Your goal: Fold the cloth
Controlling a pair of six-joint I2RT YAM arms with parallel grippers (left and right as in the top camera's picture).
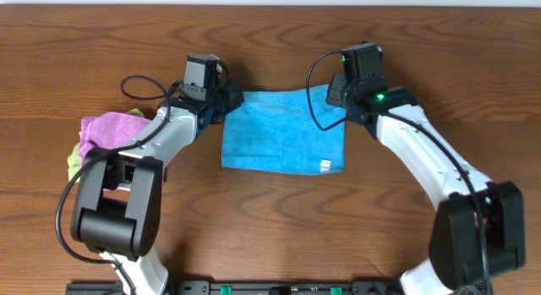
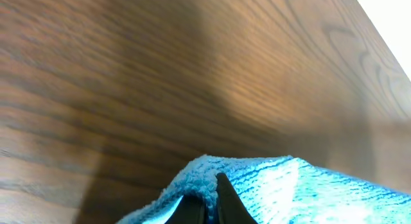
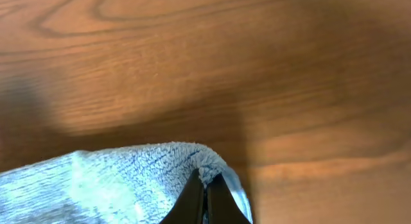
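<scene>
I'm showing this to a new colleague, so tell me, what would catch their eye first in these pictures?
The bright blue cloth lies spread out in the middle of the table. Each arm pinches one far corner: the left claw and the right claw are both shut on it. A purple cloth sits bunched at the left.

Sky-blue fuzzy cloth [image 1: 283, 130], mostly flat on the table [image 1: 270, 219], white tag [image 1: 325, 166] at a near corner.
</scene>
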